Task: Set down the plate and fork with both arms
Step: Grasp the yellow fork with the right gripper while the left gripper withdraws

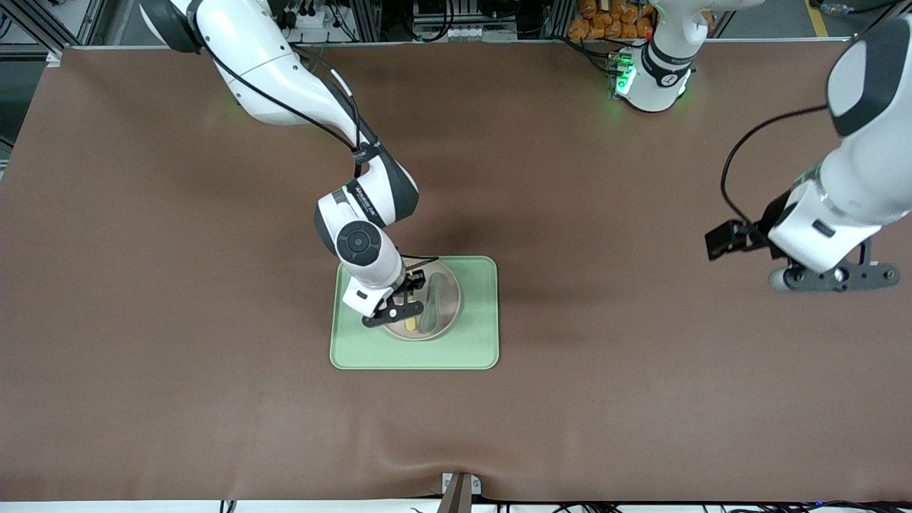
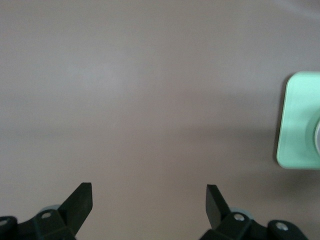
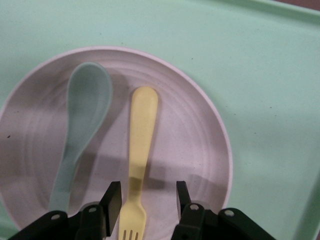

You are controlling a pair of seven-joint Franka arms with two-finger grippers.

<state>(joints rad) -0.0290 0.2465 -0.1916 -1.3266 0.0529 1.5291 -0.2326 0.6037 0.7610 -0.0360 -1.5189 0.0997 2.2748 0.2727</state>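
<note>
The round pale-pink plate (image 1: 456, 303) sits on the light-green tray (image 1: 470, 342) at the table's middle. On the plate lie the pale-yellow fork (image 1: 411, 324) and a grey-green spoon (image 1: 434, 303), side by side. My right gripper (image 1: 399, 306) is low over the plate. In the right wrist view the right gripper (image 3: 146, 200) is open, its fingers (image 3: 111, 200) on either side of the fork (image 3: 142, 130) near the tines, apart from it. The spoon (image 3: 85, 115) lies beside it on the plate (image 3: 200, 150). My left gripper (image 1: 833, 278) moves open and empty over bare table at the left arm's end.
The table is covered with a brown mat (image 1: 214, 320). The left wrist view shows the left gripper (image 2: 149, 197) over bare mat, with a corner of the tray (image 2: 300, 120) at the picture's edge. A small bracket (image 1: 459, 488) sits at the table's near edge.
</note>
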